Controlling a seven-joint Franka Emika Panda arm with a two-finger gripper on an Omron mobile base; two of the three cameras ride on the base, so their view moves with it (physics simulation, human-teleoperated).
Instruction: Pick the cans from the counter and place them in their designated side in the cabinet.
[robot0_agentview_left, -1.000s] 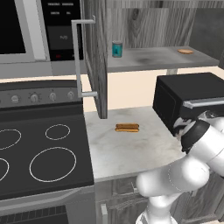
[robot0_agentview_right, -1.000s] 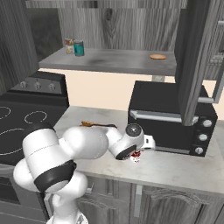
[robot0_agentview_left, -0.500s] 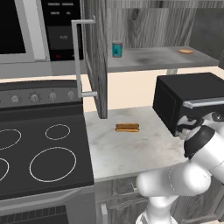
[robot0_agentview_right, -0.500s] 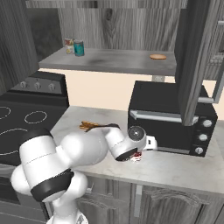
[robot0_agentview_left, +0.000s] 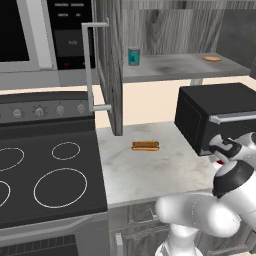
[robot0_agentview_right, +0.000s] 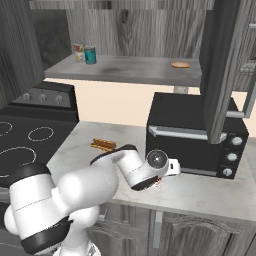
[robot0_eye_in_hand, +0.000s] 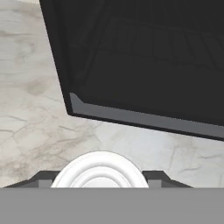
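The red can (robot0_eye_in_hand: 101, 169) shows its silver top between my two fingertips, and a sliver of its red side (robot0_agentview_right: 158, 183) peeks out under the hand. My gripper (robot0_eye_in_hand: 101, 180) is shut on the red can, low over the marbled counter (robot0_agentview_left: 150, 172) just in front of the black oven (robot0_agentview_left: 215, 115). From the left, the hand (robot0_agentview_left: 221, 157) hides most of that can. The teal can (robot0_agentview_left: 133, 56) stands upright at the left end of the cabinet shelf (robot0_agentview_right: 130, 67), far above the gripper.
The cabinet door (robot0_agentview_left: 110, 65) hangs open with its silver bar handle (robot0_agentview_left: 89, 65) over the stovetop edge. A hot dog (robot0_agentview_left: 145, 146) lies mid-counter. A flat round item (robot0_agentview_right: 180, 64) and a small red-and-white item (robot0_agentview_right: 79, 52) sit on the shelf. The stovetop (robot0_agentview_left: 45, 175) is left.
The wrist has turned and shifted a little over the red can. The can sits at the same spot on the counter; the teal can and hot dog have not moved.
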